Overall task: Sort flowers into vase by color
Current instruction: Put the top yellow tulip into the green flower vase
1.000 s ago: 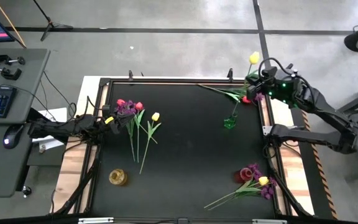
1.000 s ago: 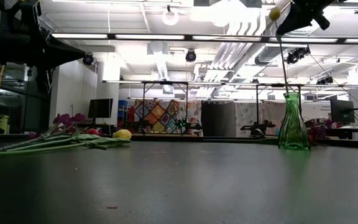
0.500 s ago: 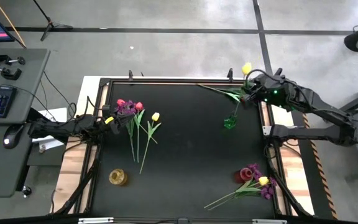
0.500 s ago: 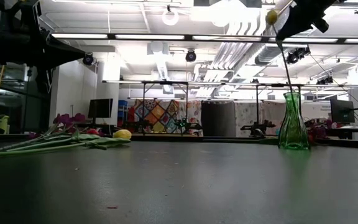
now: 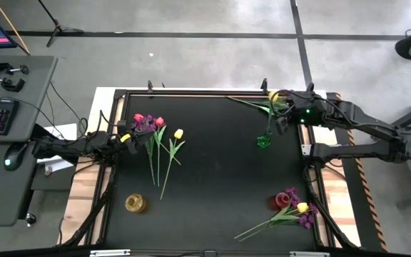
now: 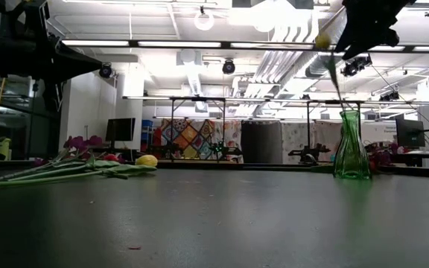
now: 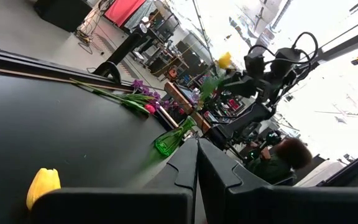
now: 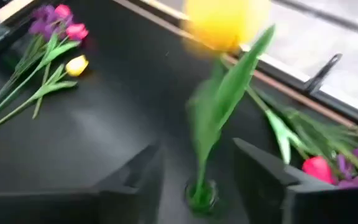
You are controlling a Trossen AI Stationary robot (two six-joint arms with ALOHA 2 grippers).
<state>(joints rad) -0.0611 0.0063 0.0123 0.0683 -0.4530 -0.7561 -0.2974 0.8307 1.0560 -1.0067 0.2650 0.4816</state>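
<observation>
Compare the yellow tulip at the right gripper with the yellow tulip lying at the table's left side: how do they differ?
The yellow tulip at the right gripper stands in the green glass vase, its stem reaching down through the vase's mouth; the other yellow tulip lies flat on the black table. The right gripper has let go of the first; nothing holds the second. Both have yellow heads and green stems.
</observation>
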